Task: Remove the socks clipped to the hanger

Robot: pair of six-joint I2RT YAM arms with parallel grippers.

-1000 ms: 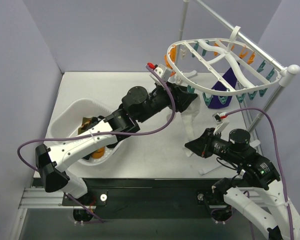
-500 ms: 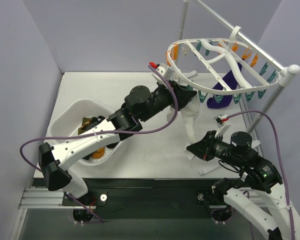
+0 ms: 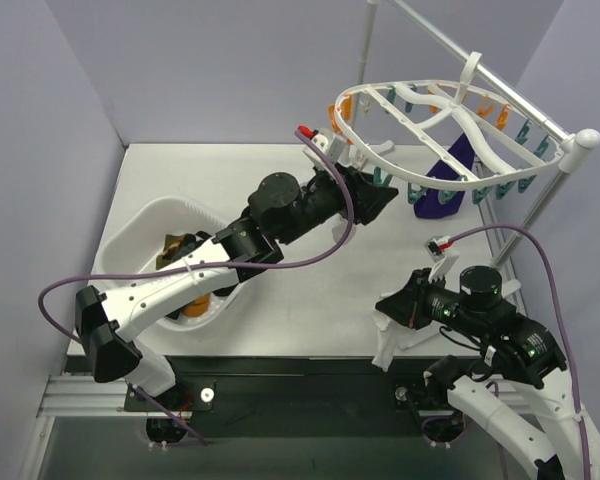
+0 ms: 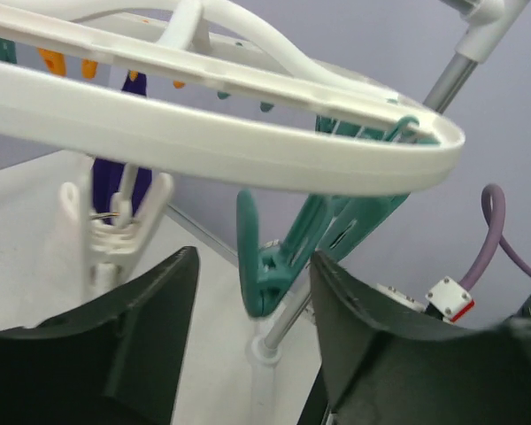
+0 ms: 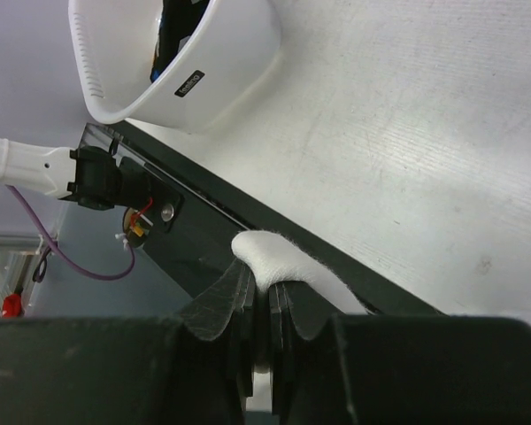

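1. The white plastic oval ring hanger hangs from a white rail on a slim pole over the far right of the counter, with teal and orange clips beneath its rim.
2. A dark purple sock dangles clipped at its far side.
3. The left hand sits just under the near rim, fingers wide apart on either side of a teal clip.
4. The right hand is clamped on a limp white sock above the counter's near edge.
5. A white perforated tub holding dark and orange socks stands at the left.
6. The pale matte counter meets a black strip; plain lavender walls enclose it.
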